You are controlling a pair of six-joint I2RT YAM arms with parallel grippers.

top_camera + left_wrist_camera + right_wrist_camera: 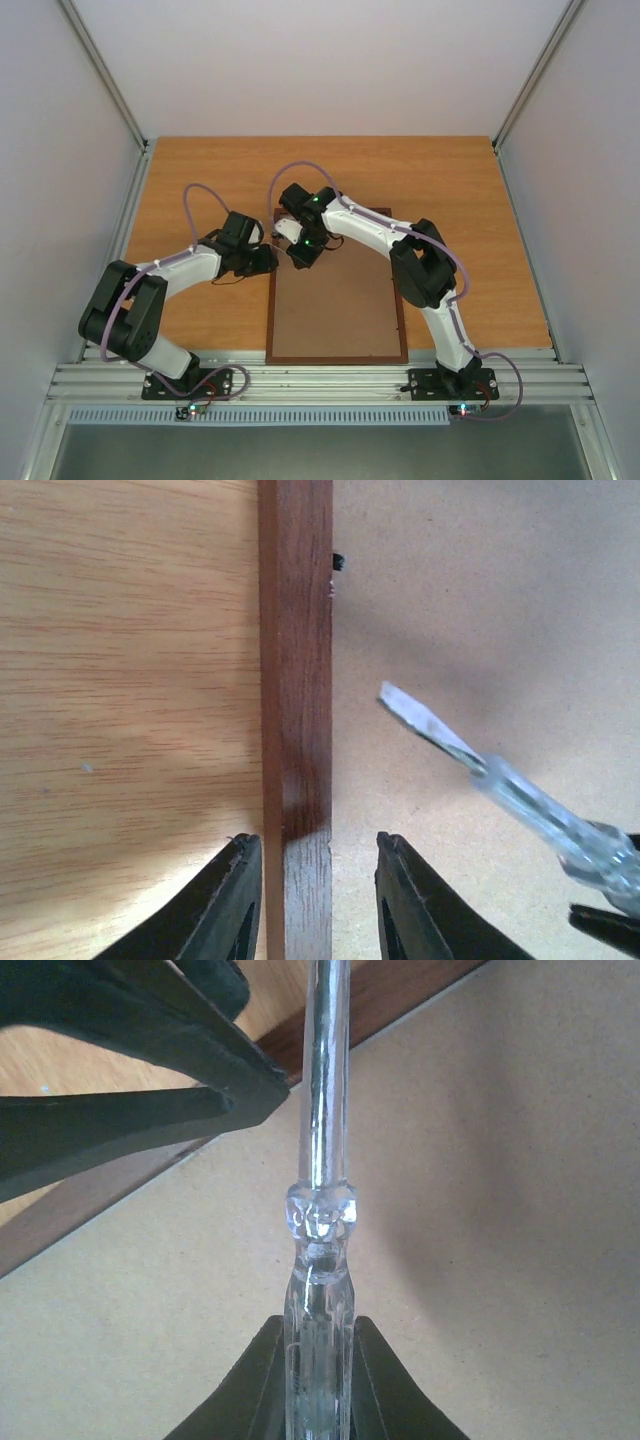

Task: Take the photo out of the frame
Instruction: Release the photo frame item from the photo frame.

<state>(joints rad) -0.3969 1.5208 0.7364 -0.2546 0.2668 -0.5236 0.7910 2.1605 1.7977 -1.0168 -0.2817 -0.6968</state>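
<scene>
- The frame lies face down on the table, hardboard back upward.
- Left gripper is open astride the frame's left rail; whether it touches is unclear.
- Right gripper is clamped on a clear-handled screwdriver, its blade tip over the back, near that rail.

Glossy wood frame — clear plastic screwdriver

The tabletop beside my left gripper is orange-brown wood grain, evenly lit, with only soft shadows. Ahead of both grippers stands a plain white back wall. Pale side walls close in to either side, edged by slanting metal posts. Behind the grippers, silver aluminium rails run along the tabletop's near edge.
</scene>
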